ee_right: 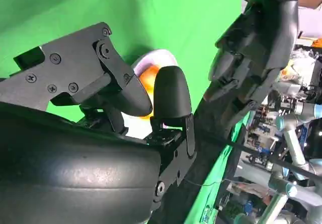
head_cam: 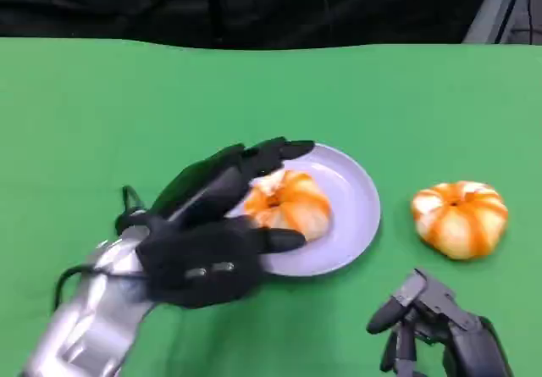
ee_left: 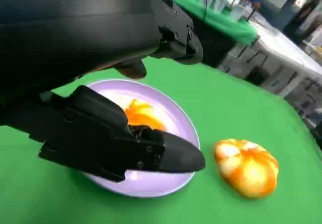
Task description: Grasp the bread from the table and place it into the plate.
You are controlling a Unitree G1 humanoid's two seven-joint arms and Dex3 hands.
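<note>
**Already plated: 1 bun down, 1 left on the cloth**

Clearly, 1 bread bun [head_cam: 288, 203], round with orange and cream stripes, sits inside the plate [head_cam: 356, 216], resting toward its 9 o'clock side. A second bread bun [head_cam: 460, 218] of the same look lies on the green table [head_cam: 85, 123], just beside the plate at its 3 o'clock and not touching it.

The buns look light and soft, so a firm squeeze would likely dent them; the glazed crust may be slightly slippery. A sensible hold would span the widest part, fingers on 1 side and thumb on the other, with gentle pressure rather than a pinch at the top.

The left hand [head_cam: 212, 241] hangs over the plate's 9 o'clock edge, fingers spread around the plated bun, one above and one below it. Whether any pad touches the crust cannot be told; in the left wrist view the fingers [ee_left: 166, 153] look apart with nothing pinched.

The right hand [head_cam: 432, 322] waits near the table's 5 o'clock corner, fingers loose, holding nothing, close to the free bun.
</note>
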